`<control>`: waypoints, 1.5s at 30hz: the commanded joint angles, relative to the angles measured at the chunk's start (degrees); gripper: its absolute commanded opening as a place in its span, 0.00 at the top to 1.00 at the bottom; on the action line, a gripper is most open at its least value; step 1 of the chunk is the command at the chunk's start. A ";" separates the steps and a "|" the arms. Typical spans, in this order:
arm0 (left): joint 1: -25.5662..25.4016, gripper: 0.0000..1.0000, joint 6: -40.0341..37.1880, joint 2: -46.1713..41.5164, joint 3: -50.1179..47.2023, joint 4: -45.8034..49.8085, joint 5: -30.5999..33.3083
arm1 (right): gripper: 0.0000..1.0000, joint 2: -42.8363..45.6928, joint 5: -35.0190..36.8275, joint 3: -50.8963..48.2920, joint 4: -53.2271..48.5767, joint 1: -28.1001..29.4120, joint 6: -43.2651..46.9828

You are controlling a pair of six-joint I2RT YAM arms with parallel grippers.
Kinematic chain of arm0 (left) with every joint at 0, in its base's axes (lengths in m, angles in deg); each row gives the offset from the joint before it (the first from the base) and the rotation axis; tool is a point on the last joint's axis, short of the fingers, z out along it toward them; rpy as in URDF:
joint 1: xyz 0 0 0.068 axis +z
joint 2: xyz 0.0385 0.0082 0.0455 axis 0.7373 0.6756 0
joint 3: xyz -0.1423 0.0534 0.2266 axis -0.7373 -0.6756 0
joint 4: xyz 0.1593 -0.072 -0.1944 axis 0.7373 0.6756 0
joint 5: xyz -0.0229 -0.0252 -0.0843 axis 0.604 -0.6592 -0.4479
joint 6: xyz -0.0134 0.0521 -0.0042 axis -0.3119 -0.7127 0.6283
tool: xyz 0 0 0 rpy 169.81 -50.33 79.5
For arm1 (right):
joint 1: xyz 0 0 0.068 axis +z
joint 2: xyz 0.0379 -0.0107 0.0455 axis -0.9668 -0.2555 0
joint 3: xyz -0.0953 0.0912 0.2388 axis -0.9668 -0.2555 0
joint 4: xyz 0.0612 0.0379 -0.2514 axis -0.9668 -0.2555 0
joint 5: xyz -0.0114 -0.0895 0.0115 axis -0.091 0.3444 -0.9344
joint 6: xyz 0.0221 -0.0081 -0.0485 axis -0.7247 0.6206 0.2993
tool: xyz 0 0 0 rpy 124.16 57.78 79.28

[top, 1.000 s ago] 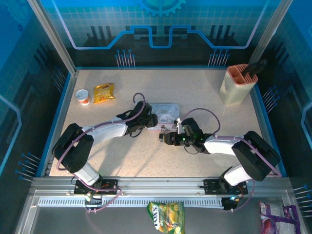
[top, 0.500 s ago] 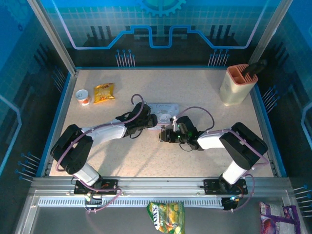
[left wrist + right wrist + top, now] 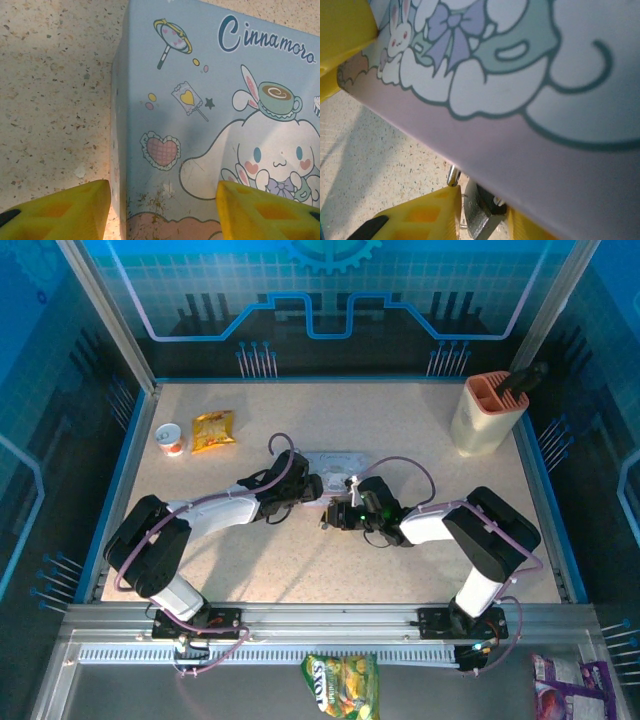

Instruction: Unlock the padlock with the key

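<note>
The padlock (image 3: pixel 478 220), just one, sits between the right gripper's (image 3: pixel 481 216) two fingers (image 3: pixel 422 216).

Tin (image 3: pixel 335 468) blocks mid surface (image 3: pixel 300 570). Left claw (image 3: pixel 316 487) crowds its left end, right claw (image 3: pixel 332 517) its near edge, padlock (image 3: pixel 479 220) tucked under there. Cup (image 3: pixel 170 438) + snack pkt (image 3: pixel 213 430) far left, holder (image 3: pixel 487 412) far right. Near centre btwn arms + far strip behind tin: open.

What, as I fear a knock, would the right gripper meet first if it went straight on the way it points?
Probably the padlock, sitting between its jaws, then the table top, with the Cinnamoroll tin alongside; depth is unclear.
</note>
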 commanded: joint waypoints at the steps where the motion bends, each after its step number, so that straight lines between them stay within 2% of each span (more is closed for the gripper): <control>1: 0.46 0.42 1.22 0.87 -1.87 2.24 0.60 | 0.70 -1.73 1.90 0.48 -6.69 1.80 -1.43; 8: 0.47 0.42 1.70 0.39 -2.18 2.22 1.42 | 0.69 -2.55 7.60 3.57 -14.91 4.43 -1.39; 12: 0.39 0.43 2.22 0.05 -2.46 2.02 1.45 | 0.69 -4.11 8.33 4.53 -15.79 4.50 -2.99; 16: 0.21 0.44 3.07 -0.39 -3.09 1.53 1.48 | 0.68 -4.59 8.10 4.01 -13.37 4.43 -5.34; 21: -0.44 0.45 4.58 -0.83 -3.81 1.50 2.39 | 0.64 -4.74 6.38 1.81 -4.88 4.31 -9.86; 27: -1.03 0.45 6.41 -0.90 -3.97 1.65 3.91 | 0.64 -4.81 10.44 3.06 -7.57 5.61 -10.54; 37: -1.12 0.45 8.39 -2.47 -5.70 1.11 5.76 | 0.77 -4.72 13.09 1.40 -5.10 5.50 -11.82; 45: -1.11 0.45 8.09 -3.06 -6.16 2.19 7.92 | 0.86 -0.07 14.67 -1.25 -5.55 5.58 -11.51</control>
